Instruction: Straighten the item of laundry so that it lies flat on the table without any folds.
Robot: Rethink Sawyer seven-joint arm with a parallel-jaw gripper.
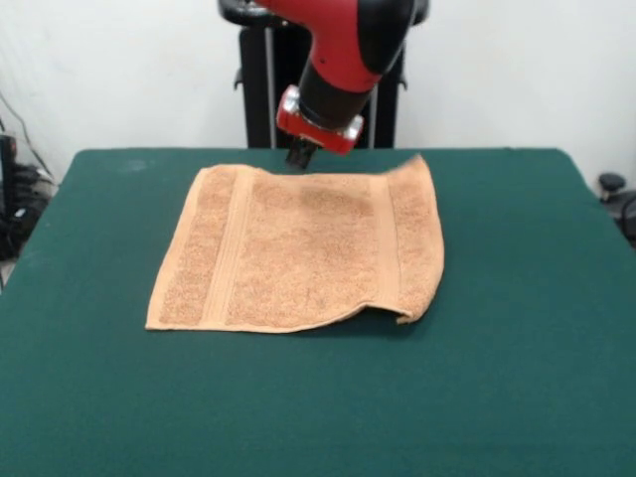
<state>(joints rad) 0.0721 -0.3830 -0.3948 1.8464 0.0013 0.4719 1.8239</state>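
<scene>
The item of laundry (303, 248) is a tan-orange terry towel spread on the dark green table (517, 378), with woven bands running near its left and right sides. Most of it lies flat. Its right side is raised: the far right corner stands up a little and the near right corner curls under, leaving a dark shadow beneath that edge. The gripper (299, 157) hangs from the red and black arm just over the towel's far edge, left of the middle. Only its dark tip shows, so I cannot see how it stands.
Bare green felt surrounds the towel on every side, widest toward the near edge. Dark cables and gear lie off the table at the left (15, 199), and a small black object sits past the right edge (611, 184).
</scene>
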